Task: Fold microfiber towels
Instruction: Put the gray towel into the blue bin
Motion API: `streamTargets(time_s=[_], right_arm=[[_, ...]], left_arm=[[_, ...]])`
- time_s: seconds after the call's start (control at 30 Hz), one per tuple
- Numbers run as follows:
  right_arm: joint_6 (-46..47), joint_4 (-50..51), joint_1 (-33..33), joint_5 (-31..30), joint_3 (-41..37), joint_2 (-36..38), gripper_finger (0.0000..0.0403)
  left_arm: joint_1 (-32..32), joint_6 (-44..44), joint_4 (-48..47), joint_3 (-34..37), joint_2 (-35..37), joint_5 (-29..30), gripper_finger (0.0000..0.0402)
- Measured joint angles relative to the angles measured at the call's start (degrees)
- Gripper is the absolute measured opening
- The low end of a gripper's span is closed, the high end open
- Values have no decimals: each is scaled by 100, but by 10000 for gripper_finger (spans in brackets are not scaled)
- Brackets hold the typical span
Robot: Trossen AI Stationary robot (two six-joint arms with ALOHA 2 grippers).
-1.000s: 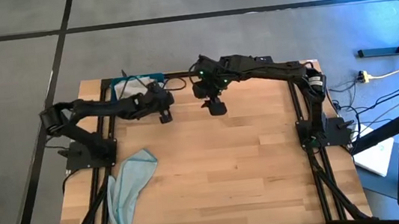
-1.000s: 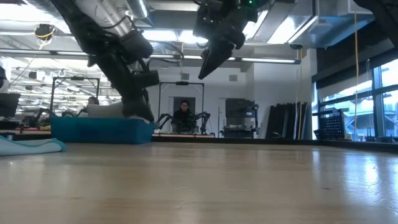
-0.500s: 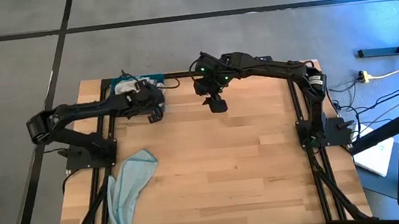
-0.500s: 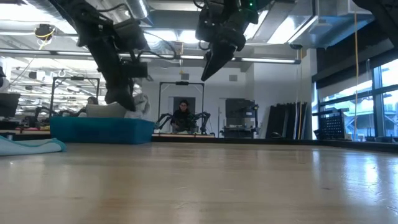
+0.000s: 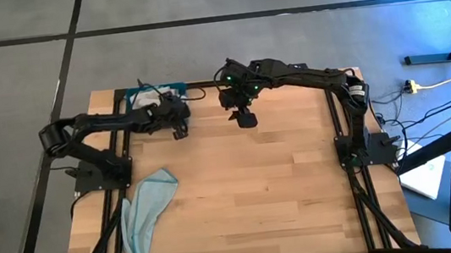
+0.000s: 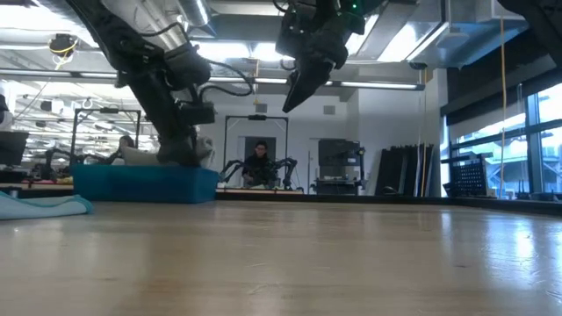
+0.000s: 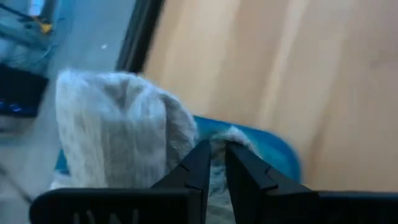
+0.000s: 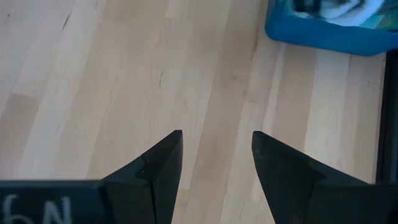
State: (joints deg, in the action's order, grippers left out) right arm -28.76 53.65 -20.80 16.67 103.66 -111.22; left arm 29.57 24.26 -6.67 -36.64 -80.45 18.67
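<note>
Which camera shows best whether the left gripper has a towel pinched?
The left wrist view: the left gripper sits nearly shut on a light grey towel above the blue tray. The high view shows white cloth beside the dark arm there; the low view shows pale cloth beside the gripper.

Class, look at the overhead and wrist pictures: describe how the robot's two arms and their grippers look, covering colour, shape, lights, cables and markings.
Both arms are dark, jointed and slim. The left gripper has two narrow black fingers. The right gripper has two black, wedge-shaped fingers tapering to points, with white lettering on its body. The right arm shows small green lights near its wrist. Black cables run along the arms.
</note>
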Motion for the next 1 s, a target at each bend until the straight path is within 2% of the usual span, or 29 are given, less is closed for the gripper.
streamTargets(time_s=[0.2, 0.33, 0.47, 0.53, 0.6, 0.7, 0.9, 1.0], right_arm=[[5, 26, 2, 7, 0, 0, 195], [0, 37, 0, 7, 0, 0, 195], [-6, 4, 0, 234, 0, 0, 195], [-10, -2, 0, 328, 0, 0, 195], [-16, -7, 2, 376, 0, 0, 195], [-17, -7, 0, 448, 0, 0, 195], [-5, 61, 2, 454, 0, 0, 195], [-15, -14, 0, 455, 0, -2, 195]], left_arm=[[172, 245, -432, 0, -47, 643, 43], [107, 177, -791, 4, 298, 721, 43], [-21, 136, -736, 4, 795, 687, 43], [-38, 59, -697, -2, 926, 454, 43], [9, -63, -716, 0, 909, 163, 43], [56, -115, -786, 0, 714, 134, 43], [46, 191, -1451, 0, 869, 1175, 43], [153, 320, -1225, 0, 1156, 1567, 43]])
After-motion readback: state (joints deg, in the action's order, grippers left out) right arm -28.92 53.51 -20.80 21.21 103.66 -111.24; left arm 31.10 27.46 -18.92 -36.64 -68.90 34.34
